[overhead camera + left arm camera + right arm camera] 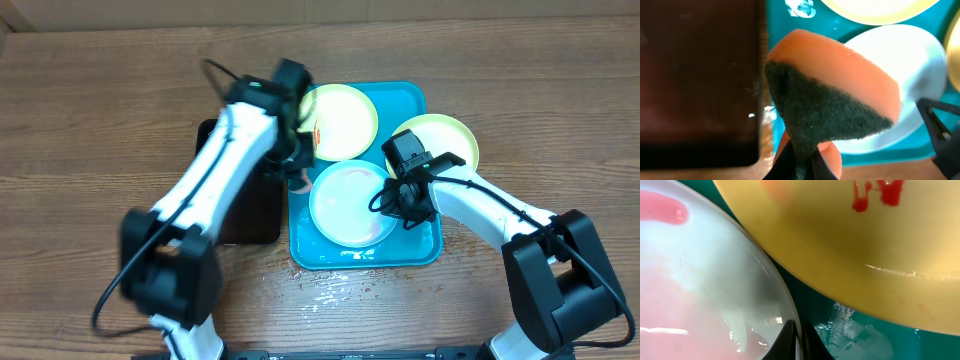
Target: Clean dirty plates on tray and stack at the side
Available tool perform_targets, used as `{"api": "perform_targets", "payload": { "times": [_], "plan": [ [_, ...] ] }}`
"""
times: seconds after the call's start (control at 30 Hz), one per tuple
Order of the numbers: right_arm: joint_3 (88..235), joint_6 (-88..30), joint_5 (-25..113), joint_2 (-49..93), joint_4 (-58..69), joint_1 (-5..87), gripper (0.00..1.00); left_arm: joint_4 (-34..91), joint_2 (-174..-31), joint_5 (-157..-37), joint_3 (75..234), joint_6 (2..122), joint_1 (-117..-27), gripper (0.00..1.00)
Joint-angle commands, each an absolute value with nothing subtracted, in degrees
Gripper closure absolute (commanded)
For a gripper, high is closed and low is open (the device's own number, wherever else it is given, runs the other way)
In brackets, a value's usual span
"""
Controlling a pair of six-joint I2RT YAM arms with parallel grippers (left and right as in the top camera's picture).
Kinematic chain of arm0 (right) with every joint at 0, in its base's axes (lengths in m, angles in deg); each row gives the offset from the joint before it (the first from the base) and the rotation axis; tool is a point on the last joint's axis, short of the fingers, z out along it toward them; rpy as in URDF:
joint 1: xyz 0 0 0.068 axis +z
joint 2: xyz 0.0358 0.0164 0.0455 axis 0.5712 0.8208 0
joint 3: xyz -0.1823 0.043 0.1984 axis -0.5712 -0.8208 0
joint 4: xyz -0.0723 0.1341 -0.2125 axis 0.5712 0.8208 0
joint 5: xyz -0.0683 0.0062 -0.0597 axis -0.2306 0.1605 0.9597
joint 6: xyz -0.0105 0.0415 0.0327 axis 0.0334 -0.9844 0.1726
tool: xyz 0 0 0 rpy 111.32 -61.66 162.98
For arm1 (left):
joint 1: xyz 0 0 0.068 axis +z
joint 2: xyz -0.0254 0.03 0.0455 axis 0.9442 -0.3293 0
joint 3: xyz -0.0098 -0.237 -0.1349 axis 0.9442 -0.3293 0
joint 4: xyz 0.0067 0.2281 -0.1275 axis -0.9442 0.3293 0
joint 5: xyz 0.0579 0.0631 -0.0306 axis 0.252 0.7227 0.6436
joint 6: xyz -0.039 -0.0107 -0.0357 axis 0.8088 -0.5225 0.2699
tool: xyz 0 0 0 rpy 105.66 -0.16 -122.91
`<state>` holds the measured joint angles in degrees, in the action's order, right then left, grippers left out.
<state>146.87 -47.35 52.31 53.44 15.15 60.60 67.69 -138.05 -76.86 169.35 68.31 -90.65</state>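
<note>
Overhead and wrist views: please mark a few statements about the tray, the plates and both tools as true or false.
1. The left tool is shut on an orange sponge with a dark green scouring face. True.
2. The three round shallow plates sit in one stack. False: they lie spread out side by side on the turquoise plastic tray, one reaching past its right rim.
3. The right tool stands wide open. False: it is shut.
4. Red sauce marks a yellow-green plate. True.
5. The dark brown rectangular tray lies on the robot's right of the turquoise one. False: it lies on the left.
</note>
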Motion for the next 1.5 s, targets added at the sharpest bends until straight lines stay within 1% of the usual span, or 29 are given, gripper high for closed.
{"api": "perform_targets", "payload": {
  "times": [0.0,0.1,0.17,0.3,0.43,0.5,0.53,0.57,0.6,0.63,0.67,0.73,0.93,1.03,1.13,1.27,1.37,1.47],
  "plan": [
    [144.9,-47.7,59.8,55.8,16.1,59.5,0.96,70.0,-135.1,-72.7,169.5,65.8,-86.8,0.96],
    [144.9,-47.7,59.9,55.8,16.1,59.5,0.96,72.7,-135.4,-64.8,168.9,65.6,-82.9,0.95],
    [144.9,-47.8,60.0,55.8,16.1,59.5,0.96,72.1,-135.4,-62.7,166.7,65.6,-80.4,0.96],
    [144.9,-47.7,60.0,55.8,16.1,59.5,0.96,66.2,-135.4,-65.0,158.8,65.3,-75.5,0.96],
    [144.9,-46.6,60.0,55.8,15.8,59.5,0.96,56.8,-135.4,-72.8,150.3,61.7,-72.9,0.95],
    [144.9,-46.2,60.0,55.8,15.5,59.5,0.96,54.3,-135.4,-73.9,148.1,61.4,-72.7,0.85],
    [144.9,-46.2,60.0,55.8,15.6,59.5,0.96,54.2,-135.4,-73.9,147.9,61.3,-72.7,0.76],
    [145.5,-44.2,60.0,55.7,16.2,59.5,0.96,54.2,-135.3,-73.9,148.0,61.3,-72.7,0.55],
    [146.3,-42.8,60.0,55.5,17.4,59.5,0.96,54.4,-135.1,-74.0,148.3,61.3,-72.7,0.43],
    [147.4,-41.6,60.0,55.2,18.9,59.5,0.96,54.9,-134.7,-74.1,148.7,61.3,-72.7,0.34],
    [148.7,-40.4,60.0,54.8,20.6,59.5,0.96,55.6,-134.4,-74.3,149.3,61.2,-72.6,0.28],
    [152.3,-37.9,60.0,53.6,24.5,59.6,0.96,56.9,-133.5,-75.2,150.8,60.1,-72.4,0.22],
    [166.4,-29.5,60.0,50.5,34.5,63.5,0.96,60.9,-129.0,-78.5,158.6,59.8,-71.0,0.17],
    [173.2,-28.4,60.4,50.4,36.0,67.3,0.96,62.3,-126.5,-80.9,162.7,59.8,-69.8,0.13],
    [176.6,-28.4,61.7,50.4,32.9,71.5,0.96,63.8,-124.5,-82.9,166.5,59.8,-68.6,0.12],
    [176.7,-28.6,65.5,51.0,23.8,77.2,0.96,65.3,-121.9,-84.9,169.9,59.5,-66.8,0.08],
    [176.6,-29.1,72.5,52.8,18.1,81.0,0.96,66.5,-120.0,-85.6,171.7,59.4,-65.9,0.09],
    [176.6,-30.2,77.7,54.9,15.0,83.4,0.96,66.4,-118.5,-85.7,172.3,59.4,-65.7,0.06]
  ]
}}
